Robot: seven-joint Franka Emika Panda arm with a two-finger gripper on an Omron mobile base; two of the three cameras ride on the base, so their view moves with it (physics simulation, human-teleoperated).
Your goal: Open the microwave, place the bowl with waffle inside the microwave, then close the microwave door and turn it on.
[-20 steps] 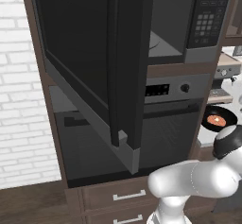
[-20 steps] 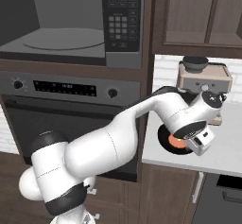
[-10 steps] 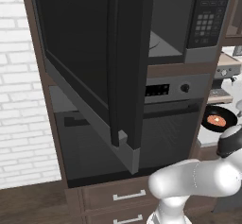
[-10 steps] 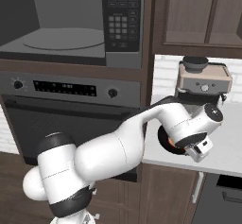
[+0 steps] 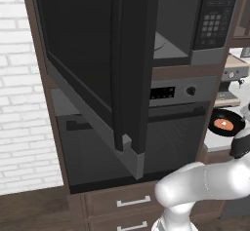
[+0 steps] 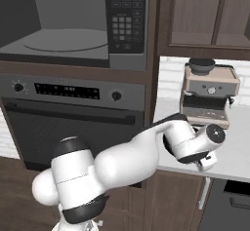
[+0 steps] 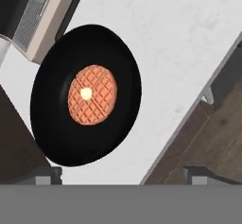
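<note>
The microwave point(image 5: 185, 25) is seen with its microwave door point(image 5: 97, 69) swung wide open. The bowl with waffle point(image 7: 85, 95) is set on the white counter point(image 7: 189, 43) beside the coffee machine point(image 6: 210, 96). The gripper point(image 7: 120, 176) is held spread above the bowl, nothing gripped.

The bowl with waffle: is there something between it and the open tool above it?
Nothing visible. In the hand view the bowl with waffle lies uncovered on the white counter, and the tool looks straight at it.
</note>
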